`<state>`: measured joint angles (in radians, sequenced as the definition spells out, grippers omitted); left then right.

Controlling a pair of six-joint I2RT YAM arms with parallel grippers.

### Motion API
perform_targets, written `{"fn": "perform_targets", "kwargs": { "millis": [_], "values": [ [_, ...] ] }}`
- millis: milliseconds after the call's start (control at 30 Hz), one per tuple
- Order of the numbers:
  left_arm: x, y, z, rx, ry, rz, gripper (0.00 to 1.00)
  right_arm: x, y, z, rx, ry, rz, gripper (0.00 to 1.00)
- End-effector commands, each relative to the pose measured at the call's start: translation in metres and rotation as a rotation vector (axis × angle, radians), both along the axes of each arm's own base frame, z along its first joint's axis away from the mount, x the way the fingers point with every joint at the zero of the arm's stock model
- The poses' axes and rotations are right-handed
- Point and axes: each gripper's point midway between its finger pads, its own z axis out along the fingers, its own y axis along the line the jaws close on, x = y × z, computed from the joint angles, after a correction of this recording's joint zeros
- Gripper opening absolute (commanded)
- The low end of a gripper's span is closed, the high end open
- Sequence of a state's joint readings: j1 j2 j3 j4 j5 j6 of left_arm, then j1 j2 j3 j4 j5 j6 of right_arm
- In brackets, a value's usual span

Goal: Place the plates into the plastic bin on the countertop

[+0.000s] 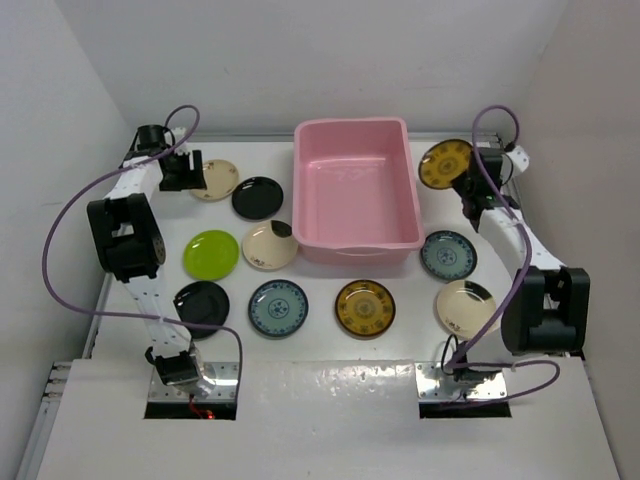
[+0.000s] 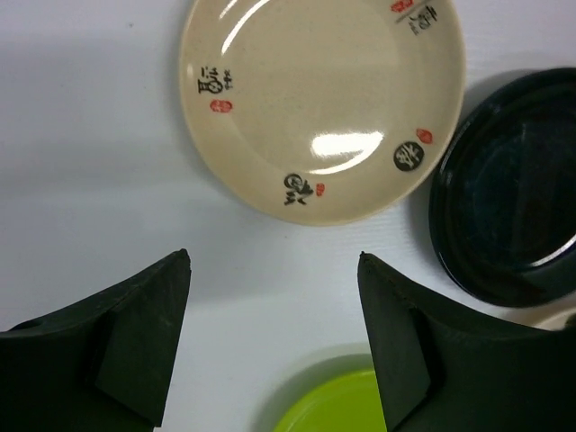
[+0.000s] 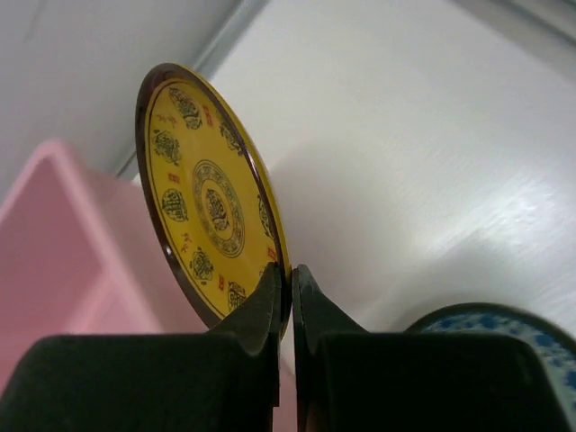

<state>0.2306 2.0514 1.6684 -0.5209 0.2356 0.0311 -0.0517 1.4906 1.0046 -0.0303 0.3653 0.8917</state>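
Yellow patterned plate [image 3: 211,202], dark rim, on edge in right gripper [image 3: 291,279]

Black brush characters and small red seal stamps ring the cream plate [image 2: 322,103], too stylised to read; the yellow plate [image 3: 211,202] carries dark ornamental medallions and red marks, none legible

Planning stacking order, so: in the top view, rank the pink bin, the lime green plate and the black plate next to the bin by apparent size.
1. pink bin, by far the largest.
2 and 3. lime green plate and black plate look about equal; I would not rank them.
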Motion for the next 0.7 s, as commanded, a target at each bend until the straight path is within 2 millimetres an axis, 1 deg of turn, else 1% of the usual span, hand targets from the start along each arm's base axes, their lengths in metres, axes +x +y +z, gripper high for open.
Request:
{"fn": "perform_targets", "kwargs": {
  "millis": [0,33,67,100,133,167,200,233,267,300,333,367,400,433,467,500,533,567,600,633,667],
  "values": [
    [0.016,0.015,0.006,-0.007,-0.035,0.045,0.77,0.022,0.053,0.122,-0.042,-0.356,0.132,0.00],
    [0.019,0.021,0.006,-0.014,-0.037,0.065,0.77,0.023,0.063,0.127,-0.053,-0.368,0.164,0.00],
    [0.021,0.021,0.002,-0.024,-0.032,0.075,0.77,0.024,0.082,0.131,-0.078,-0.372,0.220,0.00],
    [0.021,0.021,-0.011,-0.040,-0.005,0.087,0.77,0.028,0.105,0.132,-0.087,-0.366,0.300,0.00],
    [0.023,0.025,-0.006,-0.047,-0.019,0.090,0.77,0.026,0.116,0.134,-0.096,-0.358,0.343,0.00],
    [0.025,0.023,-0.015,-0.069,-0.005,0.095,0.78,0.032,0.132,0.111,-0.093,-0.284,0.387,0.00],
    [0.024,0.021,-0.022,-0.080,0.007,0.089,0.78,0.033,0.146,0.101,-0.089,-0.253,0.426,0.00],
    [0.027,0.021,-0.023,-0.088,0.007,0.100,0.78,0.037,0.163,0.110,-0.061,-0.261,0.491,0.00],
    [0.029,0.021,-0.025,-0.103,0.009,0.117,0.78,0.044,0.180,0.078,-0.041,-0.165,0.551,0.00],
    [0.028,0.025,-0.032,-0.115,0.023,0.138,0.78,0.038,0.191,0.055,-0.038,-0.089,0.579,0.00],
    [0.028,0.023,-0.031,-0.126,0.021,0.128,0.78,0.046,0.195,0.056,-0.077,-0.080,0.585,0.00],
    [0.028,0.022,-0.036,-0.135,0.031,0.137,0.78,0.045,0.207,0.046,-0.096,-0.058,0.602,0.00],
    [0.027,0.020,-0.042,-0.147,0.041,0.130,0.78,0.045,0.216,0.043,-0.106,-0.063,0.628,0.00],
    [0.027,0.020,-0.042,-0.148,0.042,0.130,0.78,0.048,0.224,0.038,-0.108,-0.054,0.655,0.00],
    [0.029,0.020,-0.046,-0.149,0.048,0.131,0.78,0.048,0.238,0.022,-0.076,-0.018,0.719,0.00],
    [0.030,0.021,-0.049,-0.149,0.049,0.131,0.78,0.055,0.248,0.015,-0.075,0.003,0.743,0.00],
    [0.029,0.020,-0.060,-0.161,0.071,0.142,0.78,0.053,0.253,0.012,-0.070,0.054,0.766,0.00],
    [0.032,0.020,-0.061,-0.171,0.070,0.154,0.78,0.055,0.258,-0.009,-0.076,0.108,0.789,0.00],
    [0.035,0.018,-0.061,-0.183,0.065,0.145,0.78,0.062,0.265,-0.020,-0.071,0.136,0.805,0.00],
    [0.034,0.017,-0.066,-0.195,0.078,0.159,0.78,0.060,0.271,-0.019,-0.063,0.170,0.823,0.00],
    [0.037,0.016,-0.066,-0.209,0.075,0.159,0.78,0.066,0.272,-0.018,-0.046,0.174,0.810,0.00]
  ]
}}
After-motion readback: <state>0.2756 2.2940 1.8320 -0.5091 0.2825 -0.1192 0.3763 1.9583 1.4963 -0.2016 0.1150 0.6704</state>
